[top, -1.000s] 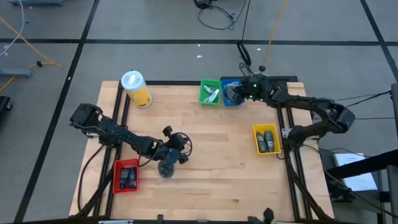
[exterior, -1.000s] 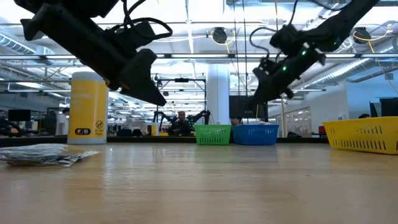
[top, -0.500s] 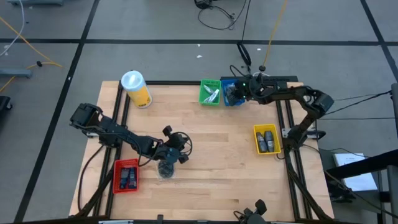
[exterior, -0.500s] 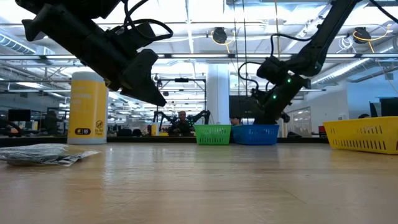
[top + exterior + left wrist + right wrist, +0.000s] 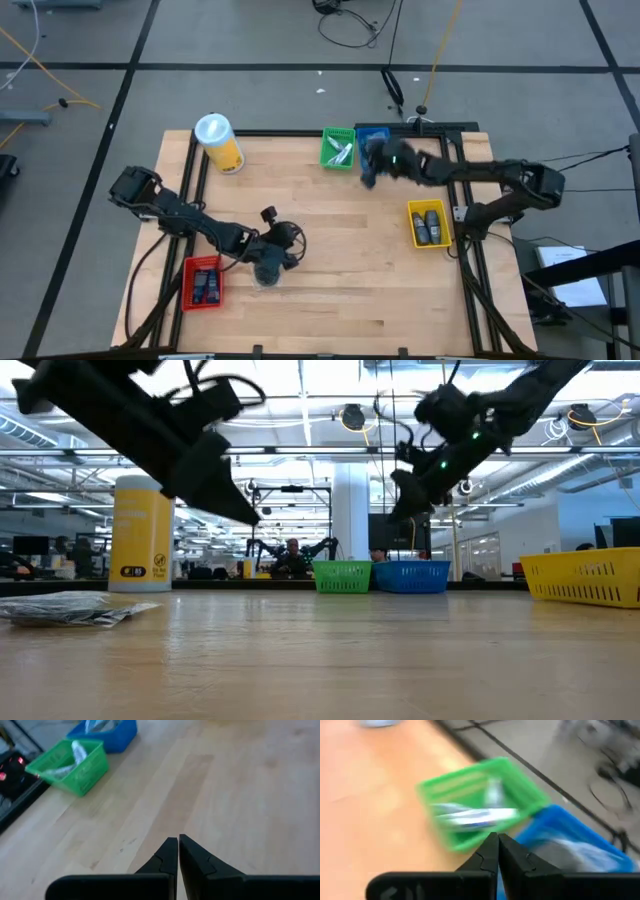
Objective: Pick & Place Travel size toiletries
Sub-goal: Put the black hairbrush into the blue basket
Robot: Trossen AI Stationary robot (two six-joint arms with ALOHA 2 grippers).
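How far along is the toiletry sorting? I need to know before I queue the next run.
Mostly done, it seems: items lie in the red tray, the yellow tray, the green tray and the blue tray. Nothing is in hand: the right gripper is shut empty by the green and blue trays, the left gripper shut empty over bare wood. One pale sachet is left on the table.

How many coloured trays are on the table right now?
4: green tray and blue tray side by side at the far edge, yellow tray on the right side, red tray near the left arm. None looks hidden.
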